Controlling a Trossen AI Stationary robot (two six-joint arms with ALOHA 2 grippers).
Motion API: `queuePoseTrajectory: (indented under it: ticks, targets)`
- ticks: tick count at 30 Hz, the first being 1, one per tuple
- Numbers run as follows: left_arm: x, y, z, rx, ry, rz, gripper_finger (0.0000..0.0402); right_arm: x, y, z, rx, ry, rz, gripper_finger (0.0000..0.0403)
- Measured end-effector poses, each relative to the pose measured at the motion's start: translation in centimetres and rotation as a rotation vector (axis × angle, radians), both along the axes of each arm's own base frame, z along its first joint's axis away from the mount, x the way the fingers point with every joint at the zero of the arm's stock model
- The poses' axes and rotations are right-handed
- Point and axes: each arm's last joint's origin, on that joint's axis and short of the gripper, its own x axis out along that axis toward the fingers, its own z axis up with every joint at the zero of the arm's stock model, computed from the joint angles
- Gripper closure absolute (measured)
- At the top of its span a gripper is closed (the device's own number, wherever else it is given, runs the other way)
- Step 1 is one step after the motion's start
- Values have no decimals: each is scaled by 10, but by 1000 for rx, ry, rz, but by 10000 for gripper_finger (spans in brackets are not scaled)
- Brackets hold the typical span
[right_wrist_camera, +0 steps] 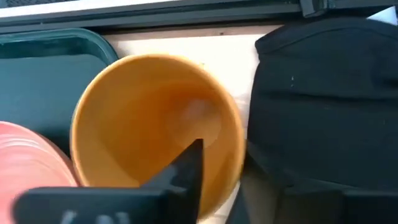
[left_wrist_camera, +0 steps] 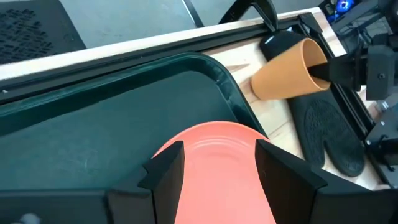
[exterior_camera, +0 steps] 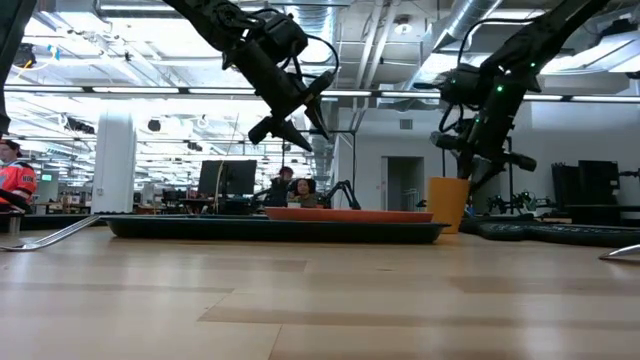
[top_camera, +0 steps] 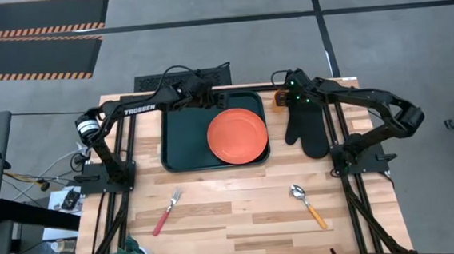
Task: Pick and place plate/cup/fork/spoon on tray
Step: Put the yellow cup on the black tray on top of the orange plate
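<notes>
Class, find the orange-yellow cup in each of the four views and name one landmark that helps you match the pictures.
High view: the cup is mostly hidden under the right pincer, between the tray and the oven mitt.
Low view: right of centre, standing past the tray's right end.
Left wrist view: upper right, beside the mitt.
Right wrist view: centre, seen from above.
Shared landmark: the black oven mitt beside the cup.

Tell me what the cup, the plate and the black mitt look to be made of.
Cup: likely plastic, smooth matte orange-yellow wall with soft sheen inside. Plate: probably plastic too, uniform orange-red, faint gloss and moulded rim rings in the left wrist view. Oven mitt: looks like silicone or rubber, matte black with a fine raised grip texture; fabric cannot be excluded.
</notes>
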Motion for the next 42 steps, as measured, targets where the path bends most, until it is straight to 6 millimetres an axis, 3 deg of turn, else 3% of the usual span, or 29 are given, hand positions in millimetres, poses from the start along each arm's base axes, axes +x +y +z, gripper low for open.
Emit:
queuePoseTrajectory:
  ticks: [5, 10, 14, 18, 21, 29, 33, 42]
  targets:
    - [0, 0, 0, 8, 4, 0, 219, 0, 0, 2, -19, 5, 26, 387]
    - [-4, 7, 0, -5, 3, -36, 219, 1, 2, 17, -48, -31, 60, 390]
    - [-12, 17, -2, -77, -7, -66, 219, 11, 1, 50, -114, -35, 148, 395]
    - [-20, 23, -5, -135, 1, -79, 219, 29, -7, 79, -134, 12, 247, 397]
    - [-23, 26, -7, -153, 22, -76, 219, 50, -19, 89, -118, 74, 321, 398]
    - [-27, 25, -10, -162, 77, -94, 219, 99, -56, 75, -50, 165, 428, 392]
    - [-29, 24, -12, -163, 105, -103, 219, 118, -65, 68, -40, 167, 453, 391]
    - [-30, 24, -13, -156, 126, -89, 219, 135, -70, 34, 36, 238, 502, 390]
